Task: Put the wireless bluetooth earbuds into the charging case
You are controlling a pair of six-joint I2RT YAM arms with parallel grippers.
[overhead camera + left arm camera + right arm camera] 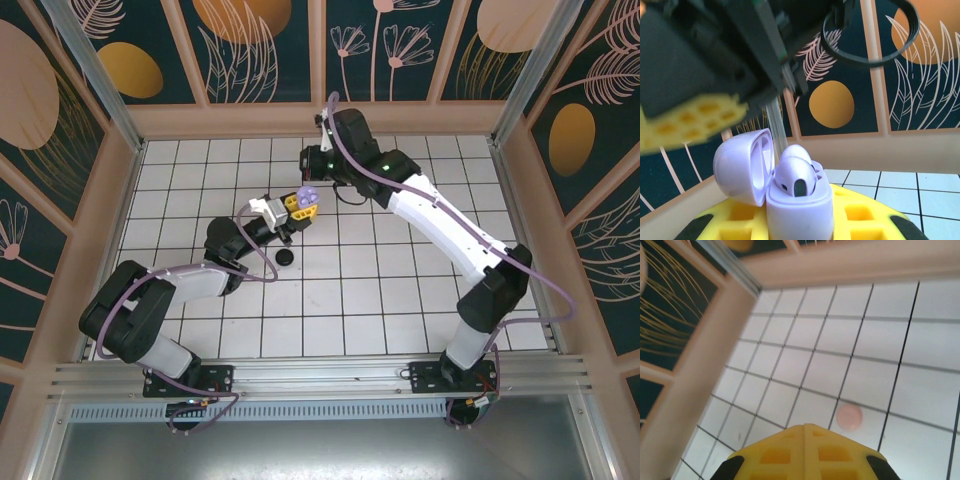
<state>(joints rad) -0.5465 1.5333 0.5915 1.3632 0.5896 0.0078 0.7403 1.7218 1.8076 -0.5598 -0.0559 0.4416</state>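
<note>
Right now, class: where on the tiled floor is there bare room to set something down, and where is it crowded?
Bare: near-centre tiles between left arm and right arm; far-left tiles by the left wall. Crowded: around the lilac charging case and black disc.

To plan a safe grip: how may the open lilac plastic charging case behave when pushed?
The open lilac plastic charging case looks glossy, so probably slippery. Its rounded body may tip. The raised lid could swing when touched.
</note>
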